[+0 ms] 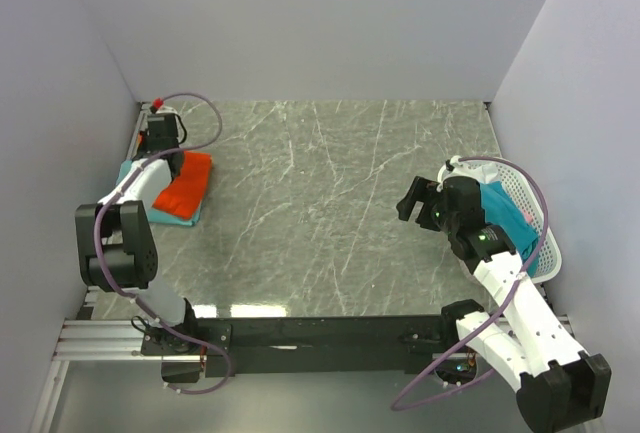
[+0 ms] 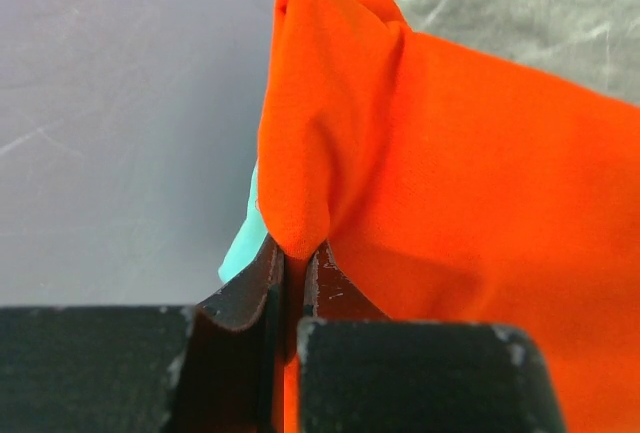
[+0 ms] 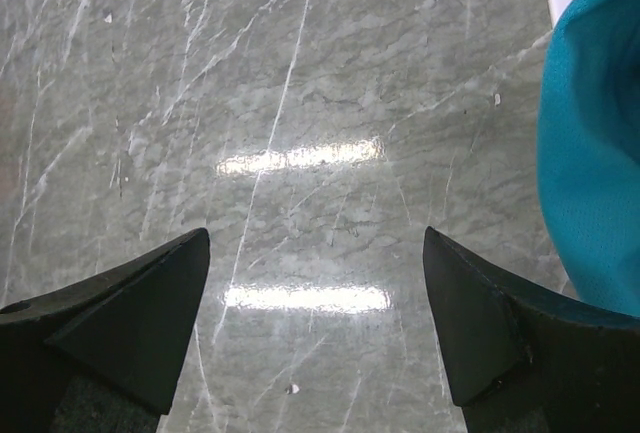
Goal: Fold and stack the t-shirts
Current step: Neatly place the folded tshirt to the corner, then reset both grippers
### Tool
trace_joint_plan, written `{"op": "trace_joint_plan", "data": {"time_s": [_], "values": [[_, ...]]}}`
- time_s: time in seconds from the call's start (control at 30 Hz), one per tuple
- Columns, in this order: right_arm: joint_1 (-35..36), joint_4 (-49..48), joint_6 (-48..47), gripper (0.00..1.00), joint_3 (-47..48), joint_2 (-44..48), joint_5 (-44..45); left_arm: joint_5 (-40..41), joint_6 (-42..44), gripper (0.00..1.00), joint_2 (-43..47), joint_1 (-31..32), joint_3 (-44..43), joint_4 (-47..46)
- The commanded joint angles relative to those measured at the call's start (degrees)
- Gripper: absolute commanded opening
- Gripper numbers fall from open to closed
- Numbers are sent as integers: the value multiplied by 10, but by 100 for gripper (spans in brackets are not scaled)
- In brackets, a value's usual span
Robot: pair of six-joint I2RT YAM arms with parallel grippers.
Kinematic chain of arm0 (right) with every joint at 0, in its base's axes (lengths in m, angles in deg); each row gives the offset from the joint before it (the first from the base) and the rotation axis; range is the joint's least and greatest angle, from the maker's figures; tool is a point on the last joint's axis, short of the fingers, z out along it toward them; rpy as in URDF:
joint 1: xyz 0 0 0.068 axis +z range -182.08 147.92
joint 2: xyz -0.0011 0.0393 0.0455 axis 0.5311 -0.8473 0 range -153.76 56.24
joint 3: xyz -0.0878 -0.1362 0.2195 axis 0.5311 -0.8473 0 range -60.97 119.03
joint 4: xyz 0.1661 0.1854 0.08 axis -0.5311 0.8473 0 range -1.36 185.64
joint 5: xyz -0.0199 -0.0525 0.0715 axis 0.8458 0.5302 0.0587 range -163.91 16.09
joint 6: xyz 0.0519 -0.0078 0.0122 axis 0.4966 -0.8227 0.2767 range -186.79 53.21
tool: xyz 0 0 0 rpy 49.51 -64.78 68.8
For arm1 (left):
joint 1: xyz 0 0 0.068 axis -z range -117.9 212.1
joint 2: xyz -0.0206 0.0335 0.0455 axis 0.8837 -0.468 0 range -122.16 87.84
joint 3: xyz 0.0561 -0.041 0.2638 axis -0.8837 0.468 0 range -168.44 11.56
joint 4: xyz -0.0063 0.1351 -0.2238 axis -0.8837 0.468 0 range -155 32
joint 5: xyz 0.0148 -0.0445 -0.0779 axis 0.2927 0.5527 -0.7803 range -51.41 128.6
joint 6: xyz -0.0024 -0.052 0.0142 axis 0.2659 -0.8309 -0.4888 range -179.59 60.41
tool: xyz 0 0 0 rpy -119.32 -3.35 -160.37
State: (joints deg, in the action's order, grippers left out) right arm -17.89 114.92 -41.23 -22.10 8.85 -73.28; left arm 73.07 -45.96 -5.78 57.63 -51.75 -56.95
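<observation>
— Left gripper [image 2: 295, 258] is pinching a fold of the orange shirt [image 2: 470, 203], jaws closed on it, by the left wall [image 2: 120, 103].
— Underneath, a pale turquoise shirt [image 2: 243, 243] is lying. A hard pull could be dragging it along, or the fold slipping out.
— Right gripper [image 3: 316, 243] is hanging wide open, holding nothing; a teal shirt [image 3: 590, 153] is waiting just right of it.
</observation>
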Motion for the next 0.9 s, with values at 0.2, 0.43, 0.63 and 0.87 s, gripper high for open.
{"op": "trace_joint_plan", "data": {"time_s": [0.2,0.43,0.63,0.87], "values": [[-8,-20,-10,93,-4,5,1,-25,-40,1,-9,-43,-66,62],[-8,-25,-10,93,-7,12,-4,-46,-69,5,13,-56,-62,102],[-7,-27,-10,93,-12,22,-26,-11,-112,99,-15,-69,-99,151],[-8,-30,-9,93,-16,30,-33,-41,-175,100,25,-69,-125,163]]}}
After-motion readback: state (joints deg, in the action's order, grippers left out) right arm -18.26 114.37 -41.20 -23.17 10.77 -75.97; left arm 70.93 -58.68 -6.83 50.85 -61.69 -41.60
